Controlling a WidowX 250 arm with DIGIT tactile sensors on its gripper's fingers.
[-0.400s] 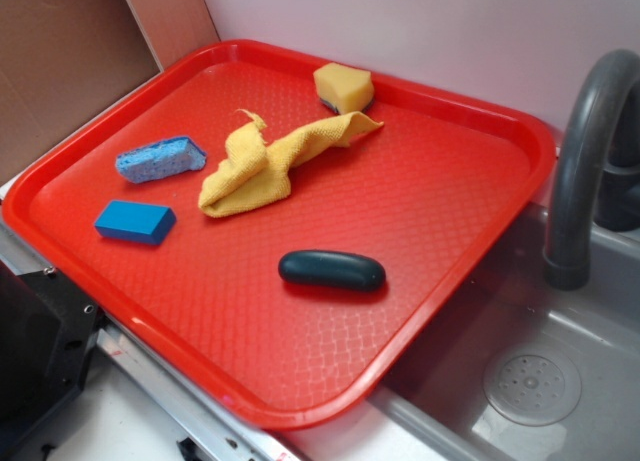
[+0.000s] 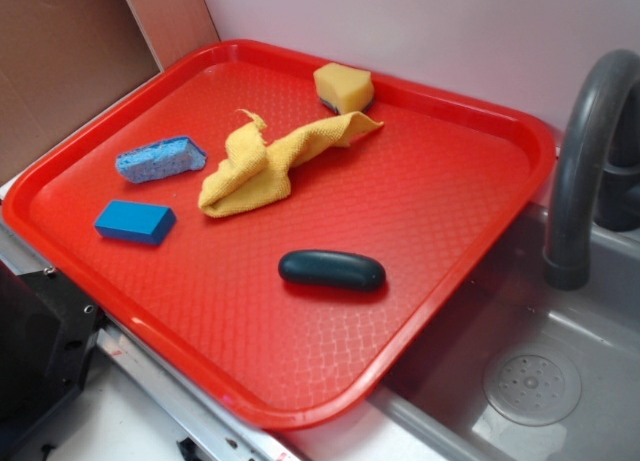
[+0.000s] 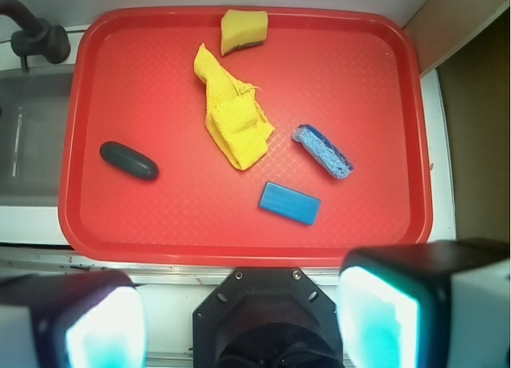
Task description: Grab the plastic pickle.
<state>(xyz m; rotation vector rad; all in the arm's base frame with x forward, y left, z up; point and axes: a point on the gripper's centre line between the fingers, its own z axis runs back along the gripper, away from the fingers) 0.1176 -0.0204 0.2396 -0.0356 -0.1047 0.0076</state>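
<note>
The plastic pickle (image 2: 331,270), dark green and capsule-shaped, lies flat on the red tray (image 2: 450,231) toward its front right. In the wrist view the pickle (image 3: 128,160) lies at the tray's left side. My gripper (image 3: 239,320) is open and empty, high above the tray's near edge, its two fingers (image 3: 104,324) wide apart at the bottom of the wrist view. The gripper does not show in the exterior view.
On the tray (image 3: 239,252) lie a blue block (image 2: 135,222), a light blue sponge (image 2: 160,159), a crumpled yellow cloth (image 2: 265,163) and a yellow sponge (image 2: 343,87). A grey sink (image 2: 560,381) with a dark faucet (image 2: 585,151) is right of the tray. The black robot base (image 3: 267,316) sits below the tray.
</note>
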